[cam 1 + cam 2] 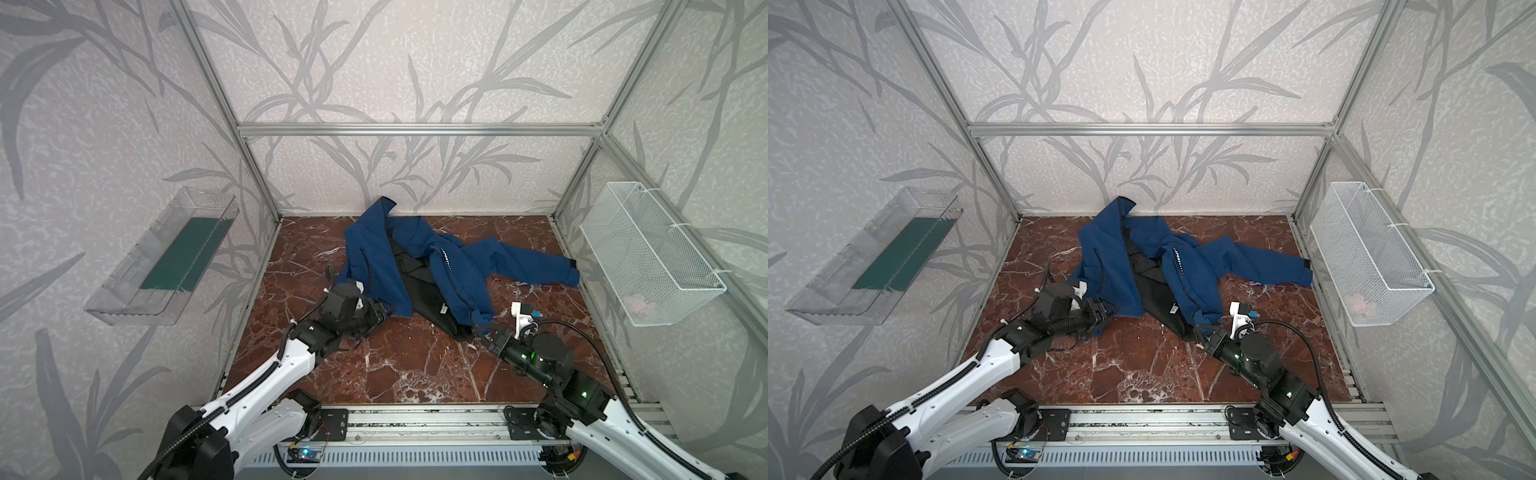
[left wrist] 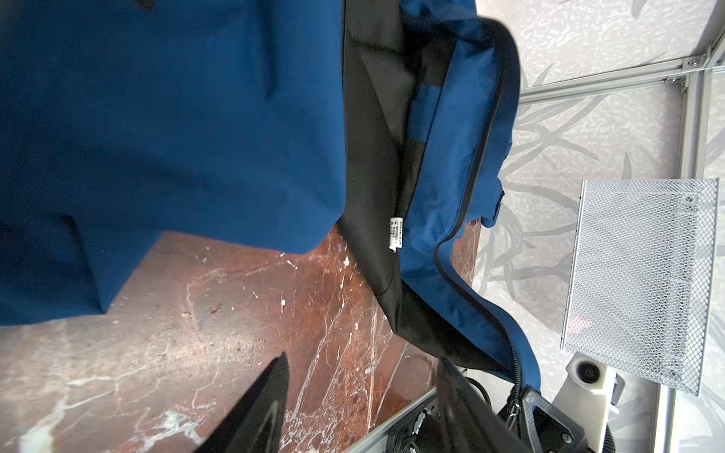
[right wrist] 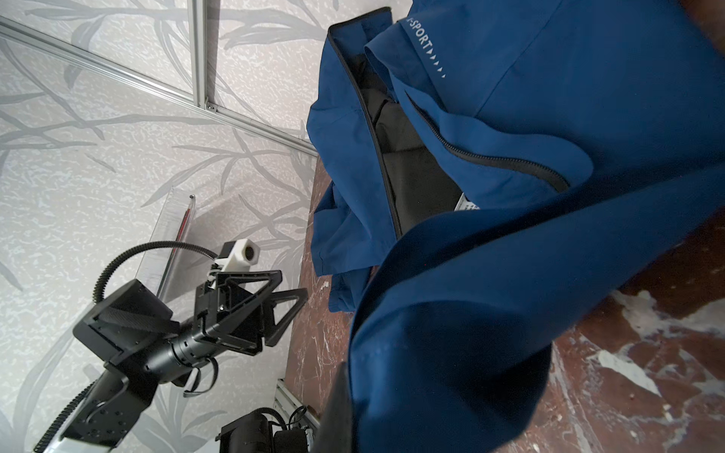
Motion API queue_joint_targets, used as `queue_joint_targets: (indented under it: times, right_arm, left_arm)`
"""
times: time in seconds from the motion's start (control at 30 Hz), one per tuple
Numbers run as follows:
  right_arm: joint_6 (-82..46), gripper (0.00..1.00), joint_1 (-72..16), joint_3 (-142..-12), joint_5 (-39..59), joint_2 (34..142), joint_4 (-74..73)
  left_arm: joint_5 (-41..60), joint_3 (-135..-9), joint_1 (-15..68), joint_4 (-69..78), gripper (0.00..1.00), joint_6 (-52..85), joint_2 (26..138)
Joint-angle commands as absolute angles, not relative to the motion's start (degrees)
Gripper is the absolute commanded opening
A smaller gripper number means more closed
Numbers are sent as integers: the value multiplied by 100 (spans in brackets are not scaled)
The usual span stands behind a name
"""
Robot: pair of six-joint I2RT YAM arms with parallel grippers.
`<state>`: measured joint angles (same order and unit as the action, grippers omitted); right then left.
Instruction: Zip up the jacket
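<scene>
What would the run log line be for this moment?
jacket: unzipped, lying open | left gripper: open, empty, near hem | right gripper: shut on zipper-side hem

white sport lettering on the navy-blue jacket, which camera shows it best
The right wrist view: the white SPORT lettering on the navy-blue jacket is close, sharp and readable. In both top views it is only a tiny white streak, too small to read. The left wrist view shows jacket fabric but not the lettering.

My left arm [image 1: 270, 374] and right arm [image 1: 623, 436]: white shells, black joints, green lights [image 1: 531, 356], ribbed black cables [image 3: 157, 243]; white camera [image 3: 245, 255] beside the left pincer [image 3: 294, 282].
</scene>
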<state>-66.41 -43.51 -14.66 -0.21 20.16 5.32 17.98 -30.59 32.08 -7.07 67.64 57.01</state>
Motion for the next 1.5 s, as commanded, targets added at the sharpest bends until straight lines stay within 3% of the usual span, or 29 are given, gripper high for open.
queue_joint_targets:
  times: [0.0,0.23,0.53,0.87,1.47]
  right_arm:
    - [-6621,0,-4333,-1454,126,2030,219]
    - [-6609,0,-4324,-1509,196,1996,263]
    - [-6595,0,-4307,-1591,88,1815,474]
    - [-6575,0,-4307,-1714,90,1827,644]
    - [-6555,0,-4298,-1791,54,1810,774]
  left_arm:
    - [1157,-2807,3559,725,64,7529,5960]
    - [1337,-3007,3740,1970,66,7356,7280]
    - [1092,-2931,3740,1887,69,7278,7626]
    - [1157,-2948,3742,2898,69,7397,8578]
    - [135,-2602,4157,2182,74,7312,8059]
